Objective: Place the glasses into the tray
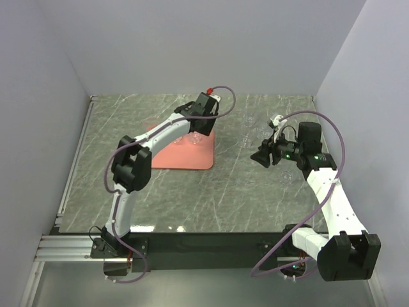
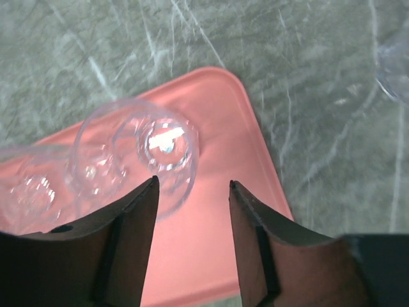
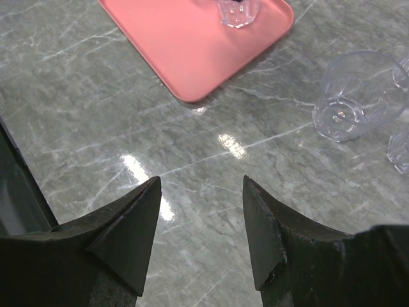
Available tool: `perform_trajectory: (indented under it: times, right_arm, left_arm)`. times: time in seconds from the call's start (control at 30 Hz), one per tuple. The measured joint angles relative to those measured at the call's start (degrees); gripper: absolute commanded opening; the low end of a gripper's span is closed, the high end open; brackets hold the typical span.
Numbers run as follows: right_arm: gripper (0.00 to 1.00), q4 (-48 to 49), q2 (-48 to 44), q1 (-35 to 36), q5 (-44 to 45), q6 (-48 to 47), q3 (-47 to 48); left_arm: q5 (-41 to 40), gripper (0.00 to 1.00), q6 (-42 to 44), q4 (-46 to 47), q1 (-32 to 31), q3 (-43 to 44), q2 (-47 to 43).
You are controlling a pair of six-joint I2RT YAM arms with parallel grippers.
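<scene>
The salmon-pink tray [image 1: 192,158] lies left of the table's centre. My left gripper [image 1: 193,128] hangs over the tray's far right part. In the left wrist view this gripper [image 2: 193,184] is open, with the edge of a glass and bare tray [image 2: 211,243] between its fingers. A clear glass [image 2: 167,150] stands on the tray just beyond the left fingertip, with two more glasses [image 2: 102,160] [image 2: 29,192] beside it. My right gripper [image 3: 201,182] is open over bare table. Other glasses [image 3: 351,96] [image 3: 399,150] stand on the table to the right of the tray [image 3: 185,45].
Loose glasses [image 1: 246,139] [image 1: 250,119] sit on the marble table between the tray and my right gripper [image 1: 261,157], and another glass [image 1: 285,174] is near the right arm. Grey walls close in the back and both sides.
</scene>
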Motion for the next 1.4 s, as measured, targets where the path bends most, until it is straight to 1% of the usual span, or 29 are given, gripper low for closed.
perform_trajectory:
  times: [0.03, 0.1, 0.13, 0.2, 0.23, 0.3, 0.33, 0.43, 0.5, 0.6, 0.63, 0.73, 0.8, 0.93, 1.0, 1.1, 1.4]
  right_arm:
    - [0.61, 0.0, 0.0, -0.09, 0.15, -0.02, 0.0]
    - [0.61, 0.0, 0.0, -0.66, 0.42, -0.17, 0.0]
    - [0.61, 0.0, 0.0, -1.14, 0.52, -0.17, 0.0]
    - [0.61, -0.02, 0.0, -2.12, 0.9, -0.2, 0.0]
    - [0.61, -0.02, 0.0, -2.58, 1.07, -0.22, 0.0]
    - [0.61, 0.0, 0.02, -3.32, 1.49, -0.42, 0.0]
    - [0.61, -0.02, 0.07, -3.76, 1.73, -0.59, 0.0]
    - [0.62, -0.17, 0.55, -4.87, 3.02, -1.33, 0.0]
    - [0.62, -0.98, 1.33, -5.25, 4.92, -2.19, 0.22]
    - [0.63, -3.19, 2.82, -5.38, 8.72, -3.85, 0.63]
    - [0.63, -4.42, 3.58, -5.46, 10.21, -4.72, 1.01]
    - [0.64, -7.54, 5.92, -6.45, 13.68, -6.88, 2.38]
    - [0.64, -9.51, 7.5, -8.02, 15.65, -8.11, 3.02]
    - [0.64, -12.39, 8.98, -12.09, 18.82, -9.29, 3.56]
    - [0.64, -13.22, 9.31, -14.08, 20.28, -9.62, 3.87]
    - [0.64, -13.73, 9.55, -16.61, 22.64, -10.01, 4.02]
    - [0.62, -13.68, 11.34, -21.03, 28.17, -10.21, 4.02]
  left_arm:
    - [0.11, 0.57, -0.13, 1.05, -0.04, -1.77, -1.88]
    - [0.15, 0.59, -0.42, 2.23, -0.11, -6.12, -6.88]
    - [0.13, 0.61, -0.52, 3.39, -0.13, -8.68, -10.05]
    - [0.11, 0.63, -0.85, 5.18, -0.15, -13.4, -16.35]
    - [0.07, 0.67, -0.92, 6.4, -0.15, -15.63, -19.54]
    - [-0.15, 0.71, -1.11, 8.07, -0.13, -19.93, -25.75]
    - [-0.39, 0.74, -1.33, 9.77, 0.02, -22.45, -29.29]
    - [-0.5, 0.77, -2.21, 12.81, 1.07, -30.03, -38.88]
    - [-0.26, 0.78, -2.93, 13.66, 2.86, -34.32, -43.78]
    - [0.28, 0.83, -3.98, 14.58, 8.02, -41.79, -51.87]
    - [0.42, 0.89, -4.24, 15.15, 10.23, -44.57, -54.84]
    - [-0.2, 0.99, -4.9, 15.43, 15.89, -51.91, -63.56]
    - [-1.46, 0.99, -5.49, 16.0, 18.18, -56.81, -69.57]
    - [-4.07, 0.99, -5.73, 17.0, 19.04, -64.39, -80.0]
    - [-5.66, 1.0, -5.88, 17.9, 19.04, -67.3, -83.78]
    - [-7.28, 0.99, -6.01, 18.73, 19.04, -69.51, -86.55]
    - [-9.2, 0.99, -6.21, 18.99, 19.04, -69.88, -86.58]
